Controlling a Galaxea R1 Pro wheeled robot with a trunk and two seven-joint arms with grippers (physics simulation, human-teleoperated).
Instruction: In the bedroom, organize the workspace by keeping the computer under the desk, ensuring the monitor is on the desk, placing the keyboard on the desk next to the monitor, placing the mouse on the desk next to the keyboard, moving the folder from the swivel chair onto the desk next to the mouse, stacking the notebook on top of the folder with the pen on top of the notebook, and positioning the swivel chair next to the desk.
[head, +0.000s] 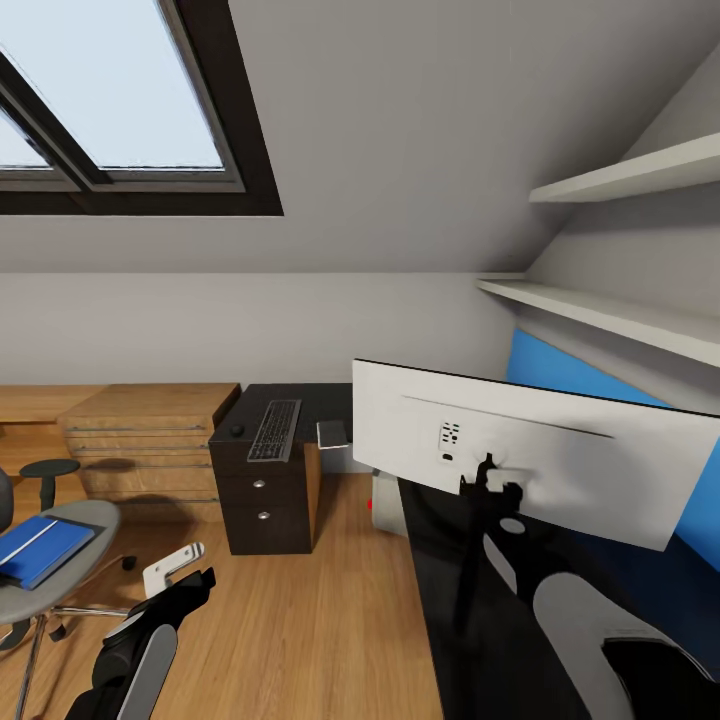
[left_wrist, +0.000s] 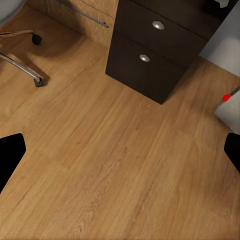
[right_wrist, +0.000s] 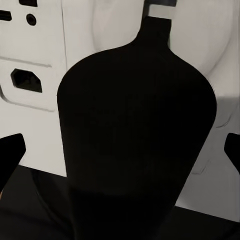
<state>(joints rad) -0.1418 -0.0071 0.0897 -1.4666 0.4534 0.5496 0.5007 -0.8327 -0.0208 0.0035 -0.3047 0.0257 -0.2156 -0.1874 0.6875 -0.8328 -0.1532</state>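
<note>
The monitor (head: 560, 455) stands on the black desk (head: 470, 610) with its white back toward the head camera, so the screen faces away toward the blue wall panel (head: 570, 375). Its long axis runs across the head view, dropping slightly toward the right. A port panel with small dark sockets shows on the white back; no writing there can be read. In the right wrist view the wide black stand (right_wrist: 137, 135) rises against that back panel, and the right gripper (right_wrist: 120, 155) has its two fingertips spread wide at the edges, one on either side of the stand, not touching it.

The keyboard (head: 275, 430) lies on the far wing of the desk, long axis running away from the camera, with the small mouse (head: 236, 431) just beside it. The blue folder (head: 38, 548) rests on the swivel chair (head: 60, 570) seat.

The left gripper (left_wrist: 120, 150) hangs spread open over the light wood plank floor (left_wrist: 115, 160), near the drawer unit (left_wrist: 155, 55) with its silver knobs. A dark-framed roof window (head: 120, 110) is set in the sloped grey wall.
</note>
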